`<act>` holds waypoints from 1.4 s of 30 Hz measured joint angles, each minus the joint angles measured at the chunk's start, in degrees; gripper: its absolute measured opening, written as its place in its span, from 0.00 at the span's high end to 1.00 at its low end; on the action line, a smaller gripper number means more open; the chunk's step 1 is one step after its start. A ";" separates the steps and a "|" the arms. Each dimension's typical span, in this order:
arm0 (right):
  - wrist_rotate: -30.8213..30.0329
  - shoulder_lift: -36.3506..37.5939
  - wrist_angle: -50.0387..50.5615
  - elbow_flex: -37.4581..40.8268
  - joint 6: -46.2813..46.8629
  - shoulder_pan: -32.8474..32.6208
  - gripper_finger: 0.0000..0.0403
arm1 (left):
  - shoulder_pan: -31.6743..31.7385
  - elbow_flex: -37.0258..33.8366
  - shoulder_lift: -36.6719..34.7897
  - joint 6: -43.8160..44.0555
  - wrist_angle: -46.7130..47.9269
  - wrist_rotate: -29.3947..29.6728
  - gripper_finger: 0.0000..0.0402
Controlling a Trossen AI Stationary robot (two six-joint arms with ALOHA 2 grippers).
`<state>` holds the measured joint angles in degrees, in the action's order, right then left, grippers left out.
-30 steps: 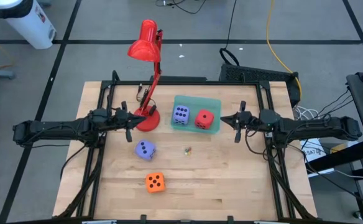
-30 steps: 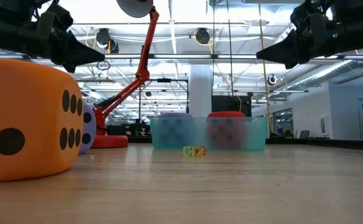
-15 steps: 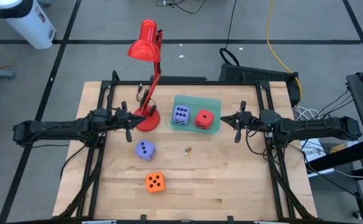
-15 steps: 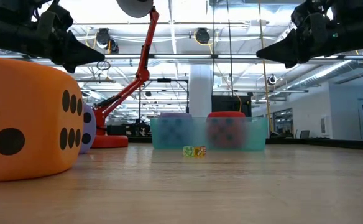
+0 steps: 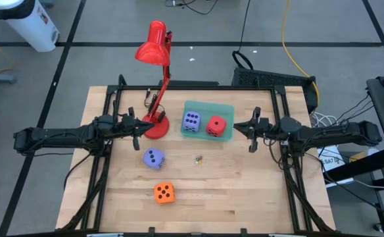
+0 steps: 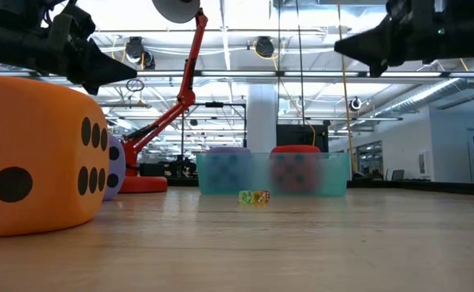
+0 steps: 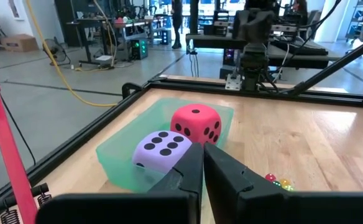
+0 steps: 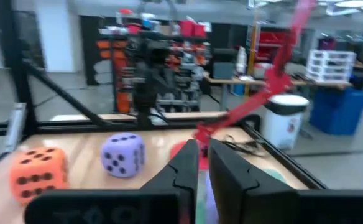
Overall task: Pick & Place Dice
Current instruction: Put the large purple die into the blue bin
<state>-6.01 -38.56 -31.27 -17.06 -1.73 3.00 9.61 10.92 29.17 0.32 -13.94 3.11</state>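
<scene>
High view: a purple die (image 5: 191,121) and the red die (image 5: 216,126) sit in the tray (image 5: 226,109) at centre, another purple die (image 5: 154,157) and the orange die (image 5: 164,192) lie lower left on the bench (image 5: 244,191), and the left gripper (image 5: 139,128) and right gripper (image 5: 248,130) hover clenched and empty.

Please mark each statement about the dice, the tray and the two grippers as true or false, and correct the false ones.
1. The red die lies in the teal tray. True.
2. Both purple-blue dice are in the tray. False: one purple-blue die is in it, the other purple-blue die lies on the table.
3. The orange die lies on the table, outside the tray. True.
4. The left gripper holds a die. False: its fingers are nearly closed on nothing.
5. The right gripper rests on the table. False: it hangs in the air beside the tray.
</scene>
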 joint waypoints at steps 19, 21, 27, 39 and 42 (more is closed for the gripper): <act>-10.39 -11.80 -12.20 -3.34 -5.04 -11.02 0.91 | 0.00 0.00 0.05 -0.11 -0.04 -0.01 0.92; -10.38 -14.17 -12.15 -4.98 -5.01 -12.07 0.91 | 0.00 0.00 0.07 0.10 -0.04 -0.02 0.92; -10.26 -21.90 -11.90 -11.25 -7.35 -15.14 0.91 | -0.01 0.00 0.07 0.24 -0.04 -0.01 0.92; -10.38 -32.28 -11.72 -17.40 -10.44 -16.63 0.91 | -0.88 0.00 4.65 7.17 3.16 -0.50 0.92; -10.37 -33.02 -11.53 -17.40 -10.27 -16.73 0.91 | -3.66 -0.02 7.23 7.17 2.65 -0.50 0.94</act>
<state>-16.38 -71.58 -42.80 -34.46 -12.00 -13.73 5.94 10.90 36.40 7.49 -11.29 2.61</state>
